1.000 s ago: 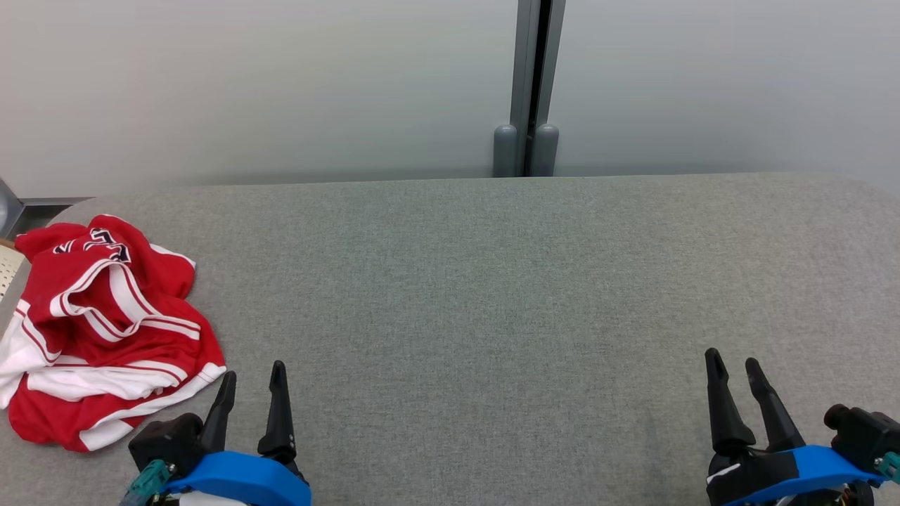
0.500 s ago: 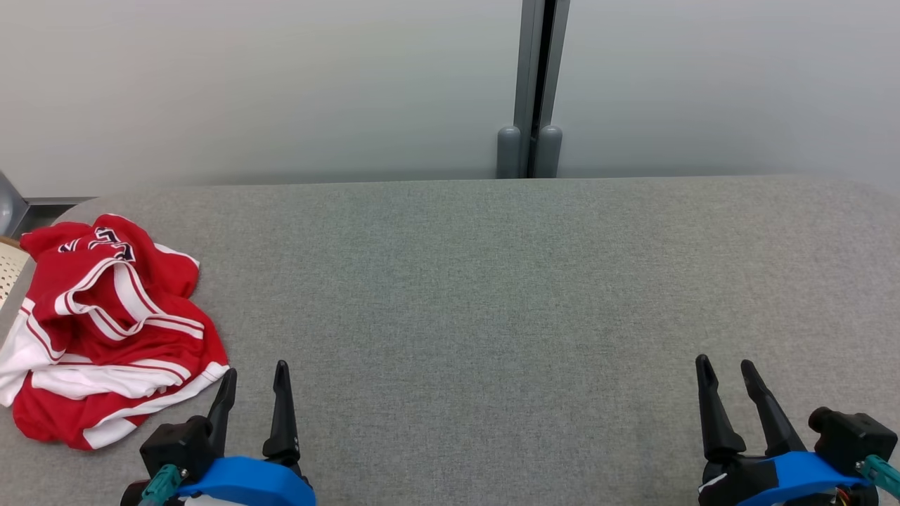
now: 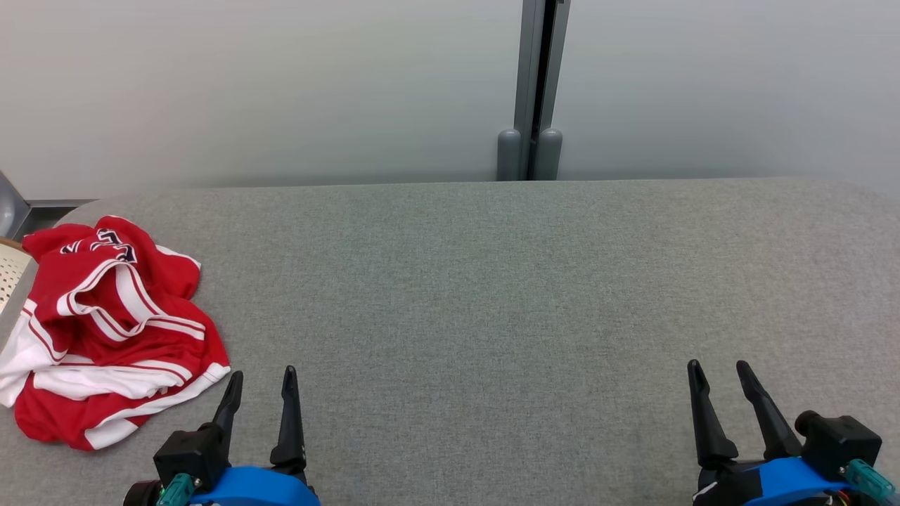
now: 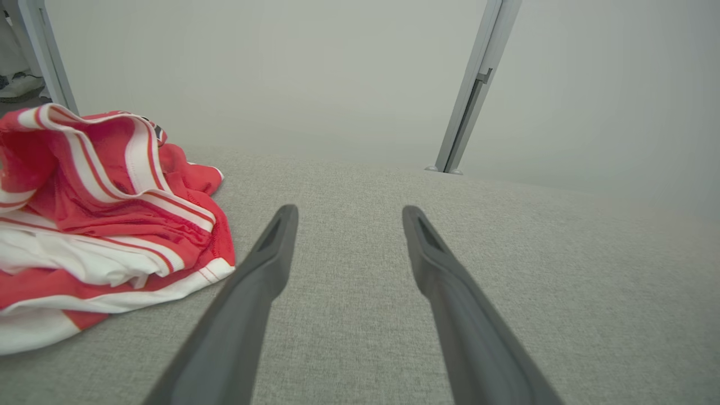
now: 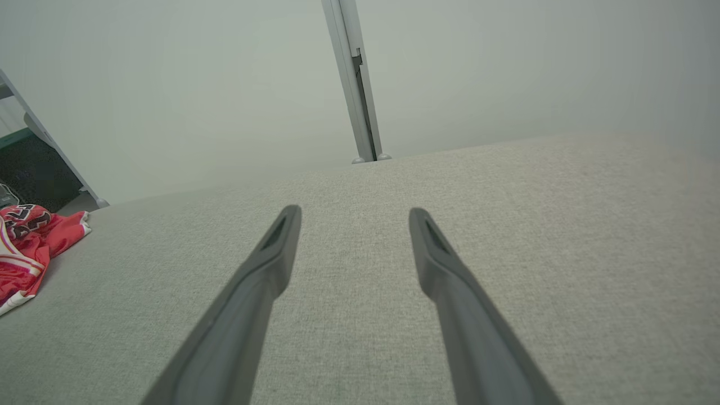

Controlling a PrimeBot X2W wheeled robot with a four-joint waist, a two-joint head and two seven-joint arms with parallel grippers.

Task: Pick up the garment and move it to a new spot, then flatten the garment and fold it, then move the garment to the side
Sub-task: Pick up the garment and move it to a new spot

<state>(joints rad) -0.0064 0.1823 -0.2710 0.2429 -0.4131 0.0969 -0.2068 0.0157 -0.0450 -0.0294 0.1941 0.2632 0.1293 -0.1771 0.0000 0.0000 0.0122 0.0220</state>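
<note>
Garment (image 3: 105, 330): red jersey with white striped trim, crumpled in a heap at the left end of the grey fabric surface (image 3: 492, 295), close to its left edge. Dark lettering shows on the far fold. Part of the white hem spills toward the near side

Left gripper (image 3: 262, 373): low at the near edge, fingers spread, just bare grey fabric between them. It sits just beside the garment's near-right corner, apart from it, no contact. In the left wrist view the heap lies left of the left finger (image 4: 264, 264), hem close to it but not touching

Right gripper (image 3: 718, 365): near edge, right end of the surface, fingers spread as well, bare fabric between them. Well apart from the garment; in the right wrist view the jersey is just a red patch at the far left edge

Both grippers point away from the robot, toward the pale wall panels (image 3: 246, 84) behind the surface. A grey vertical post (image 3: 538, 70) splits the panels, two rounded caps at its base

Small pale perforated thing (image 3: 8, 275) at the left edge of the head view, past the garment; can't tell what it is
</note>
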